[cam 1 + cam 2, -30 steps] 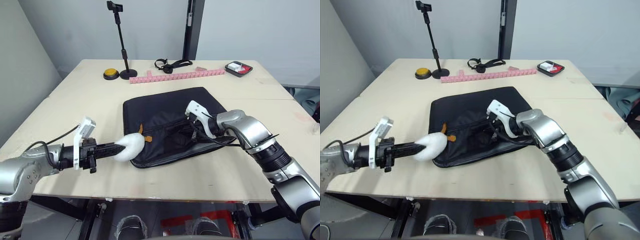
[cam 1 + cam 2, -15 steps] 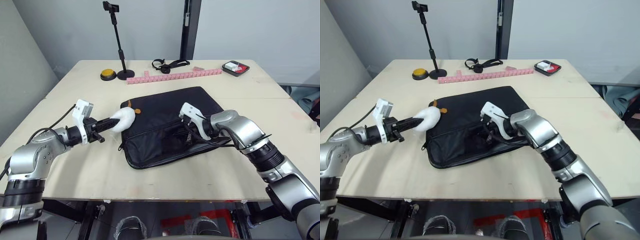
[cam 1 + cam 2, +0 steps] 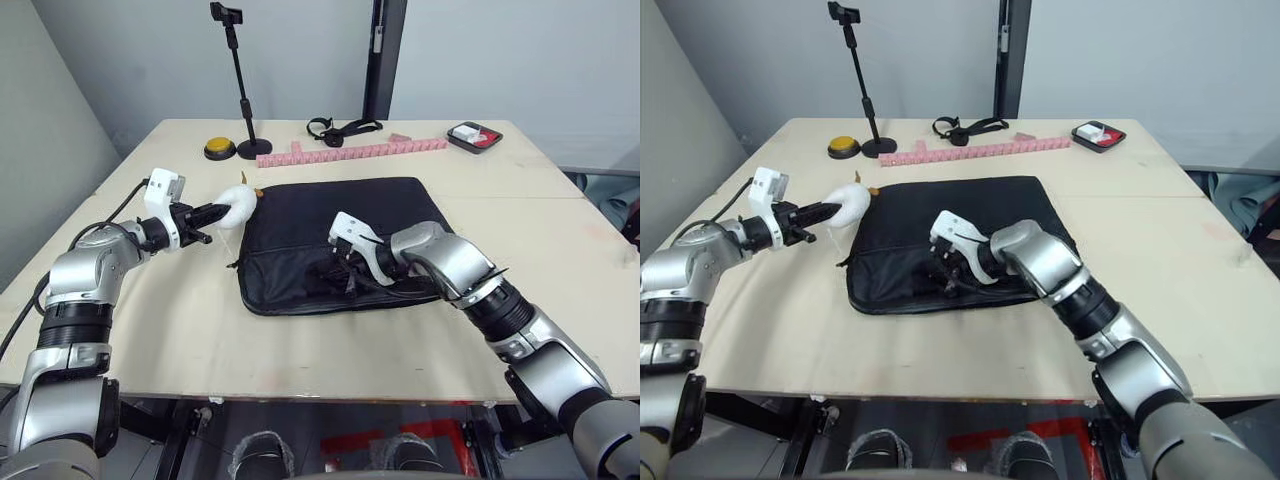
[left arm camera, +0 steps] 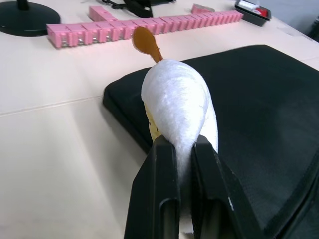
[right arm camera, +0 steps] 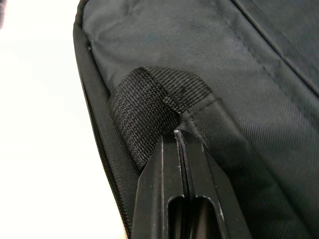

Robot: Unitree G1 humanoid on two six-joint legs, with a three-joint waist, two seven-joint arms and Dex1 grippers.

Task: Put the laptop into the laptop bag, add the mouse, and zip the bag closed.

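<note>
Lying flat mid-surface, the laptop bag [image 3: 335, 240] is black, a strap handle [image 5: 149, 109] at its near edge. Right gripper [image 3: 340, 275] rests on that near edge, fingers [image 5: 172, 189] pressed together at the handle's stitching. Left gripper [image 3: 205, 213] has its fingers [image 4: 159, 194] clamped on a white fluffy toy duck [image 4: 177, 104] just off the bag's far-left corner.

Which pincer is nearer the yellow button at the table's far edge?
Left. The left pincer, shut on the white toy duck, is on the yellow button's side of the laptop bag. The right pincer sits on the bag's near part, farther away.
</note>
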